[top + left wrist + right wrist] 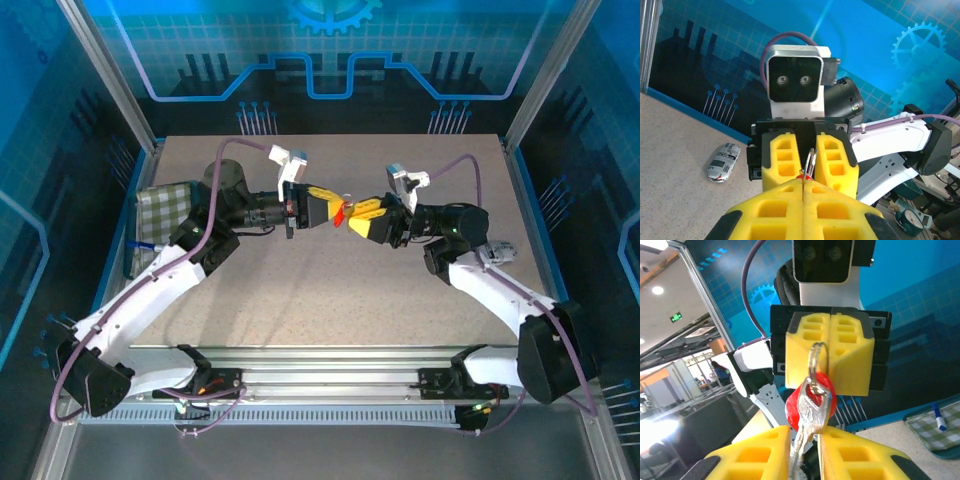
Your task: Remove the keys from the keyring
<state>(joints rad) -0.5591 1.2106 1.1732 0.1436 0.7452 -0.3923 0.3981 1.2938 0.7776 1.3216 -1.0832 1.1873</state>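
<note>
Two arms meet in the air over the counter (330,300), tip against tip. We see the jaws of the left arm (170,280) together, clamped on the keyring (816,356). From the ring the keys (810,410) and a red tag (792,415) point with their long axis across the jaws of the right arm (490,290), which is nearer. These stand narrowly apart around the shaft, and we cannot tell whether they press it.
</note>
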